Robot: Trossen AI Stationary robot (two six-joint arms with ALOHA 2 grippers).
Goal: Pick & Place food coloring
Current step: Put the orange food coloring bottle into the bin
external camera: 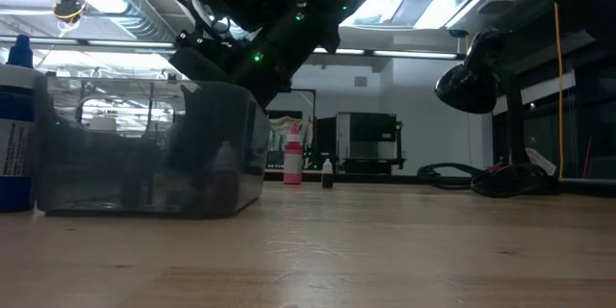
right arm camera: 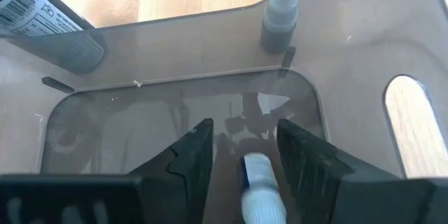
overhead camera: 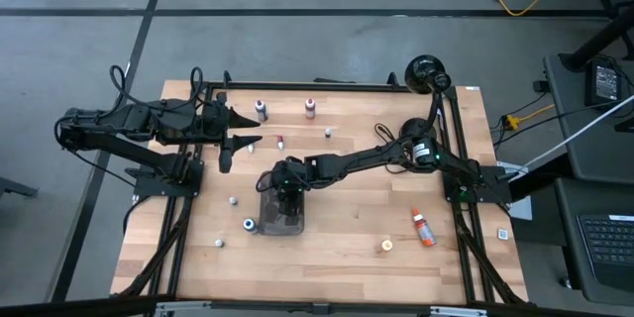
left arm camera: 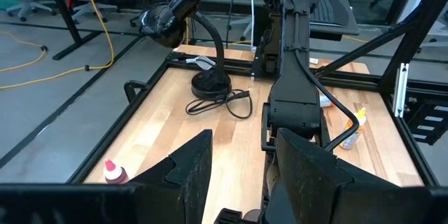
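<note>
Item: white-capped food coloring bottle [right arm camera: 257, 185], between our right gripper's [right arm camera: 241, 155] parted fingers, inside grey tray [right arm camera: 175, 105] near table's middle. We should release fully, lift straight. Left gripper [overhead camera: 236, 129] parted, empty.

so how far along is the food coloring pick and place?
Early. Done: nothing visibly lies in the tray besides the bottle now being delivered. In hand: the right pincer sits inside the tray with a white-capped bottle between its parted fingers, apparently being let go. Left: bottles scattered over the table, including two red-capped ones at the far side and an orange one. The left pincer waits, empty.
</note>
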